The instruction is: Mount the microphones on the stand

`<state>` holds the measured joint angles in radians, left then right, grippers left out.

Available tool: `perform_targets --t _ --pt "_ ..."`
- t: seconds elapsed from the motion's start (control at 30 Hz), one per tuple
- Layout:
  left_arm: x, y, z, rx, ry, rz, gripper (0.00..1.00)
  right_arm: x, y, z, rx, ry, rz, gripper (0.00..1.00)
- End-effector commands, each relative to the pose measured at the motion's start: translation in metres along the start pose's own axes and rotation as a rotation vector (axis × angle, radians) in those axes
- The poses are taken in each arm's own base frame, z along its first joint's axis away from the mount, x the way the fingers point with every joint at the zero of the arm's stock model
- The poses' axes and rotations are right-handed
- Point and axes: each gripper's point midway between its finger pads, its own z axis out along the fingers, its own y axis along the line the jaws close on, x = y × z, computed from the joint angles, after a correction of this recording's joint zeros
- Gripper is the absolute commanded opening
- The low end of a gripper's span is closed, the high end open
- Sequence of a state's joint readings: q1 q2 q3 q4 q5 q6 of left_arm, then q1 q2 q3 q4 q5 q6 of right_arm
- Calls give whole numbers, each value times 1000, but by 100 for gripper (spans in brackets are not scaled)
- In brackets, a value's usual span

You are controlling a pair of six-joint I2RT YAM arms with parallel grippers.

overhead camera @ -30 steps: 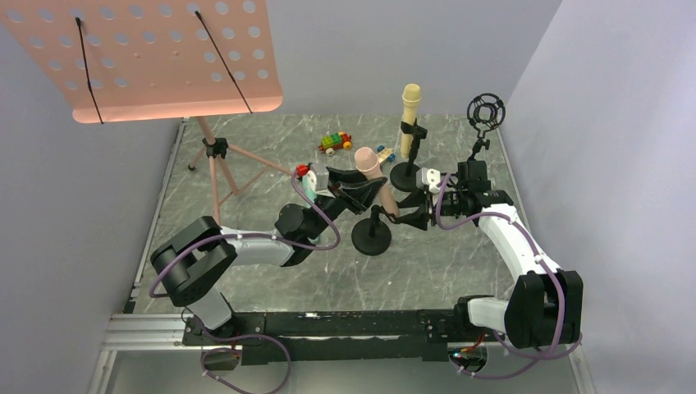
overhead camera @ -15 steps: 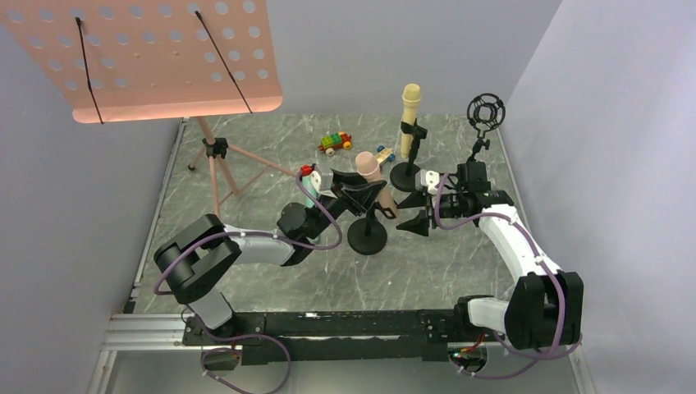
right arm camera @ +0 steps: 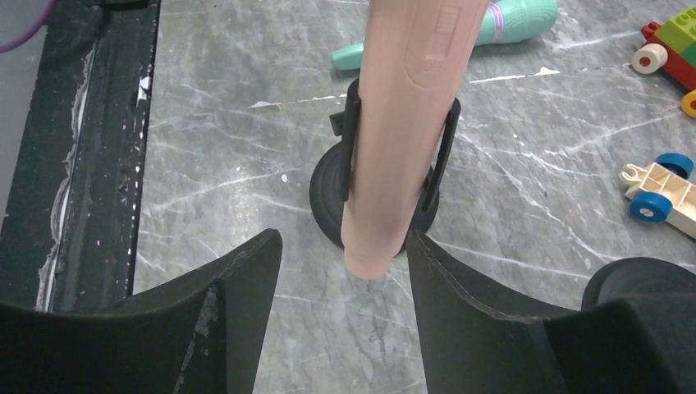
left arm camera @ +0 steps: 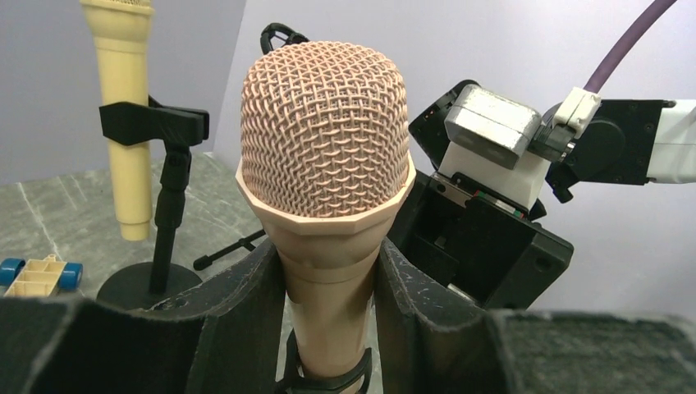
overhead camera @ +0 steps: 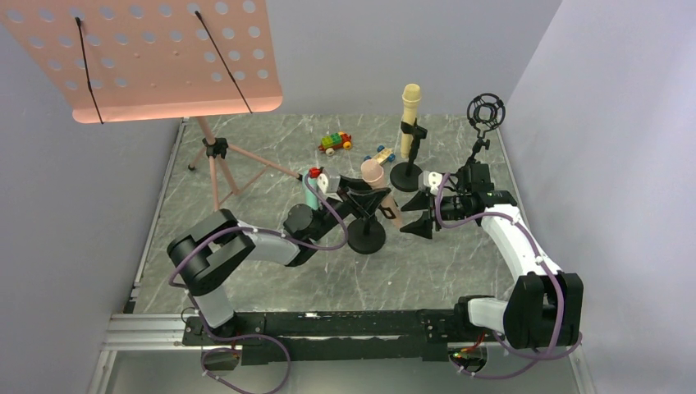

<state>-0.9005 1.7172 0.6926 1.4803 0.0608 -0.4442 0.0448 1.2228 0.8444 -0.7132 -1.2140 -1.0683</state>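
EDITOR: Spread wider than a second ago, the right arm's fingers [right arm camera: 238, 304] have let go and drawn back. Where do they stand?

REPORTER: They stand open, one on each side of the lower end of the peach-pink microphone [right arm camera: 410, 123], near it but touching nothing.

EDITOR: And the left arm's fingers [left arm camera: 238, 320]?

REPORTER: They are clamped on the handle just under the mesh head. The microphone leans, and its handle sits between the prongs of the black clip [right arm camera: 441, 156] above the stand's round base [right arm camera: 328, 193].

EDITOR: What does the step ask for?

REPORTER: It likely needs a firm, straight press until the handle seats fully. The left hold should loosen only once the clip carries the weight, because the light base looks easy to tip. The open right fingers are well placed to steady it.

EDITOR: And farther back?

REPORTER: The mint-green microphone [right arm camera: 501, 18] lies flat on the counter [overhead camera: 460, 263], partly under the left arm. Behind it the pale yellow microphone [overhead camera: 410, 111] stands clipped upright.
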Motion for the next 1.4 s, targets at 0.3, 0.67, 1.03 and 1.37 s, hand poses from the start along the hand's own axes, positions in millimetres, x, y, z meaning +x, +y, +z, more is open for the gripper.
perform_targets --t 0.3,0.67,1.03,1.37 --pt "33 5 -7 14 70 -45 7 -21 -4 -10 9 -65 -63 63" --pt "44 7 -11 17 101 -85 13 -22 -2 -9 0 -70 -60 63" --pt "0 -6 8 11 80 -60 79 -21 -5 -17 27 -77 -51 63" --pt "-22 -13 -8 15 83 43 99 -22 -6 -24 46 -84 -43 64"
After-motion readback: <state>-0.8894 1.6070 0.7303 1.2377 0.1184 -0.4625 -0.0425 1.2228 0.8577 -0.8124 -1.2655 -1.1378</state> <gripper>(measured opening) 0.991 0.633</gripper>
